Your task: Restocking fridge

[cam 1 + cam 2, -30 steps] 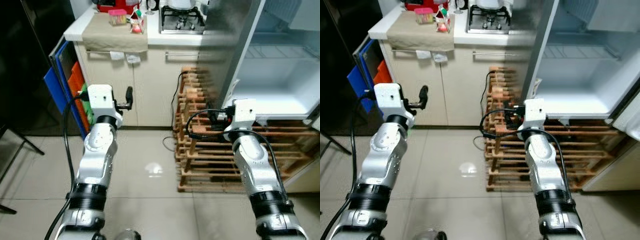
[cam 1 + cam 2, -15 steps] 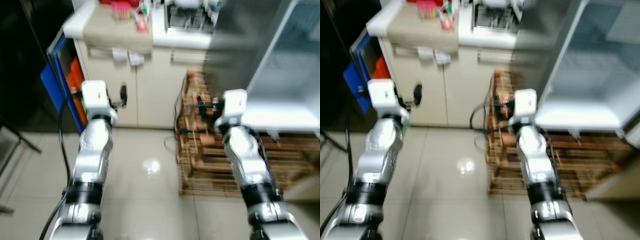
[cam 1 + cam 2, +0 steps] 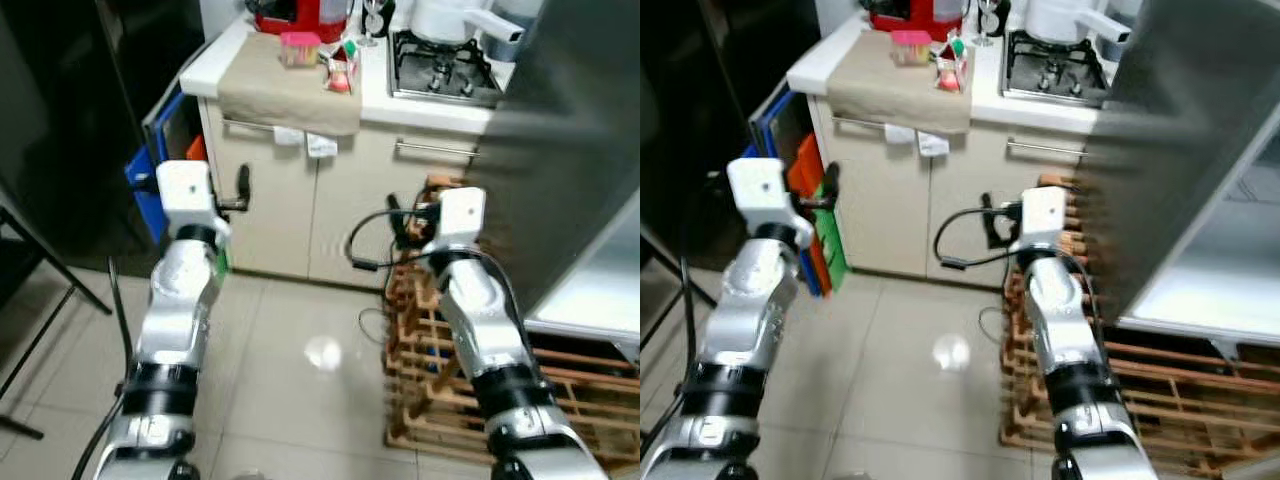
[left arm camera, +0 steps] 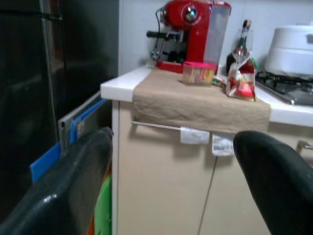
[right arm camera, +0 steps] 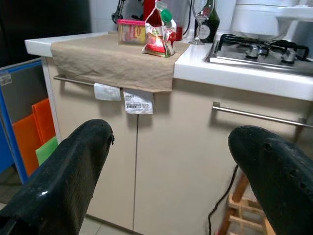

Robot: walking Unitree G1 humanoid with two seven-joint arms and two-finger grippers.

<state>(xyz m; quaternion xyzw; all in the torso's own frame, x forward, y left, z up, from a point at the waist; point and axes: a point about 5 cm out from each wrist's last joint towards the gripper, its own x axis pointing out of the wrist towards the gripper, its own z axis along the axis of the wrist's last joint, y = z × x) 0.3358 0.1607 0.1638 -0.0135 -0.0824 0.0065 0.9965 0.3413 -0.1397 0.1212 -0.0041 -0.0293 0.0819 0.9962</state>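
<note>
Both grippers, left (image 4: 171, 191) and right (image 5: 168, 181), have jaws apart and hold nothing. The pouch (image 5: 157, 30) stands on the surface (image 5: 230, 63) by the box (image 5: 131, 31). It looks soft and light; pinch its middle gently.

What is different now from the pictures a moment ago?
The robot's head camera has turned left, away from the open fridge and toward the counter, so the whole view slid. Nothing on the counter moved: the pink box and red pouch sit on the beige cloth as before. The left gripper and right gripper stay raised, open and empty; nothing was picked up or let go.
</note>
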